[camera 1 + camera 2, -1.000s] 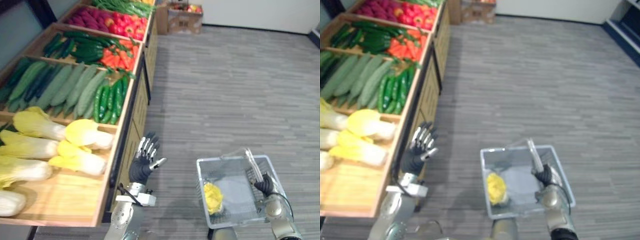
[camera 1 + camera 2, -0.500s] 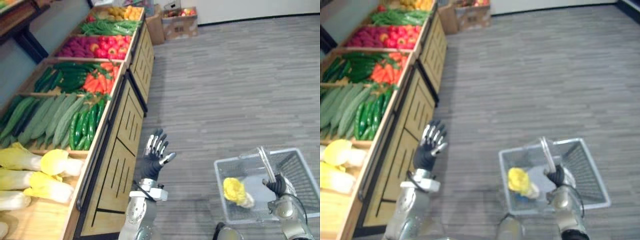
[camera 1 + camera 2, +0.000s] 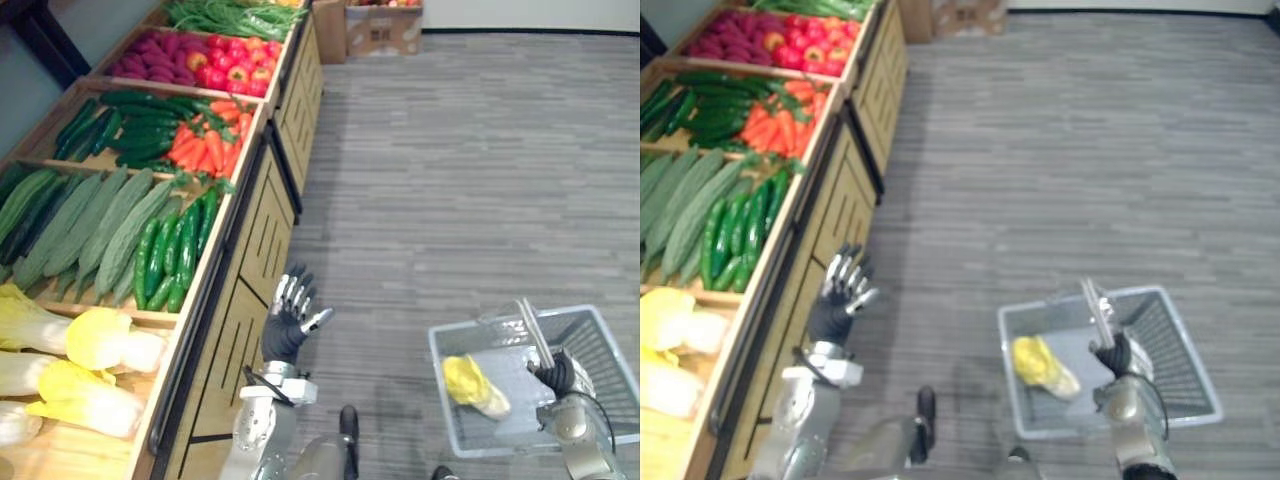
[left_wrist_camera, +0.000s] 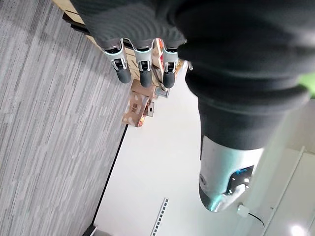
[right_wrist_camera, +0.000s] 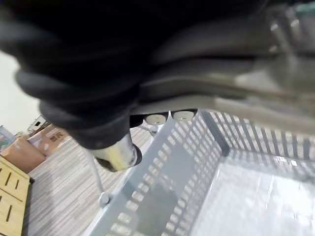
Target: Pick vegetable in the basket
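The basket (image 3: pixel 598 345), a yellow cabbage (image 3: pixel 474 385) lying inside, is held by its handle (image 3: pixel 532 330) in the clenched right robot hand (image 3: pixel 553 372) and could be tipped by swinging; the open-fingered left robot hand (image 3: pixel 290 322) could be knocked against the produce stand (image 3: pixel 250 250).

The left arm (image 3: pixel 252 440) is silver-grey with a pale bracket at the wrist. The left hand (image 3: pixel 288 328) and right hand (image 3: pixel 553 372) wear dark ribbed covers. The silver fingers (image 4: pixel 140 64) end in dark tips.
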